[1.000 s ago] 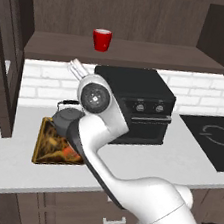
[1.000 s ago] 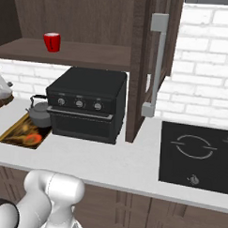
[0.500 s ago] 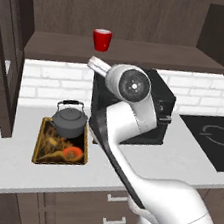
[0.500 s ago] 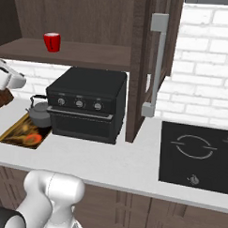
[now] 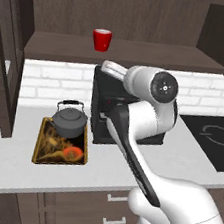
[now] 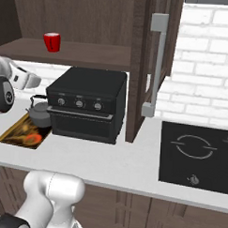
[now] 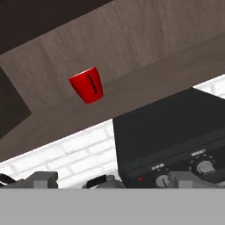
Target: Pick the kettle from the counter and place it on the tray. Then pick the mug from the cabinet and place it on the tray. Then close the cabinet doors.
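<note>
Item 1, far left: left cabinet door (image 5: pixel 7 64), dark brown frame, swung open toward the viewer and standing over the table (image 5: pixel 6 162); left open so the shelf can be reached.

Item 2: tray (image 5: pixel 41 157), gold-rimmed, lying flat on the table just left of the black oven (image 5: pixel 100 117). On its rear half stands the kettle (image 5: pixel 70 121), upright, handle arched over the lid. The first placement reads as done.

Item 3: mug (image 5: pixel 101 40), bright red, upright on the cabinet shelf (image 5: pixel 142 51), above and slightly right of the tray, well apart from everything else. In the hand view it sits left of centre (image 7: pixel 87 85), handle side facing the camera, which suggests the arm is lining up on it as the next pick.

Item 4: tool (image 7: pixel 112 180), seen at the bottom of the hand view, fingertips (image 7: pixel 43 178) spread wide and empty, raised above the oven top and aimed up at the shelf. It is free of the kettle and well short of the mug.

Item 5, right: right cabinet door (image 6: pixel 158 61), open, grey bar handle facing out, beside the cooktop (image 6: pixel 198 155). Both doors are yet to be closed.
</note>
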You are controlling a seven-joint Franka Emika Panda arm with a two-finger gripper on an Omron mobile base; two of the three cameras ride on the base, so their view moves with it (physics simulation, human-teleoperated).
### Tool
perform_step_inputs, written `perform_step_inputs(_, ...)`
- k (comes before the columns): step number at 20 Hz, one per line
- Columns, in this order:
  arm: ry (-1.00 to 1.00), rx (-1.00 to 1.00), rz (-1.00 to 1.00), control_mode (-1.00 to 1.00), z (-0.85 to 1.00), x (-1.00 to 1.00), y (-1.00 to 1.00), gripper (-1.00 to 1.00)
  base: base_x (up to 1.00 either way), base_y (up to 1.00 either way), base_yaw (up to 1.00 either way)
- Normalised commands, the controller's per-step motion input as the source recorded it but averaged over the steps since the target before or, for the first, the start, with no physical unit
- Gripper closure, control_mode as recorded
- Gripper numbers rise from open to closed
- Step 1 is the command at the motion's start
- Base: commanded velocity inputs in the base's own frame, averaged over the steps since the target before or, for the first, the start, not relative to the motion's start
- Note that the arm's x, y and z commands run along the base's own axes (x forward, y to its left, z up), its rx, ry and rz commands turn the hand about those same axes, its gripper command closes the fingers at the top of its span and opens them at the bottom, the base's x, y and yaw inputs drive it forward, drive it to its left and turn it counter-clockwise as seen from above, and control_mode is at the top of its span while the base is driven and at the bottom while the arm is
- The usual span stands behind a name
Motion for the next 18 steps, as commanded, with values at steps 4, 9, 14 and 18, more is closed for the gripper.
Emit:
perform_step_inputs(4, 0.0, 0.0, 0.0, -1.0, 0.21, 0.11, -0.31, -1.0, 0.0, 0.0, 0.0)
perform_step_inputs(9, 0.04, -0.03, 0.0, -1.0, 0.31, 0.23, -0.04, -1.0, 0.0, 0.0, 0.0)
perform_step_inputs(14, 0.08, -0.09, 0.01, -1.0, 0.07, 0.36, 0.0, -1.0, 0.0, 0.0, 0.0)
perform_step_inputs(18, 0.02, -0.13, 0.02, -1.0, 0.42, 0.11, 0.0, -1.0, 0.0, 0.0, 0.0)
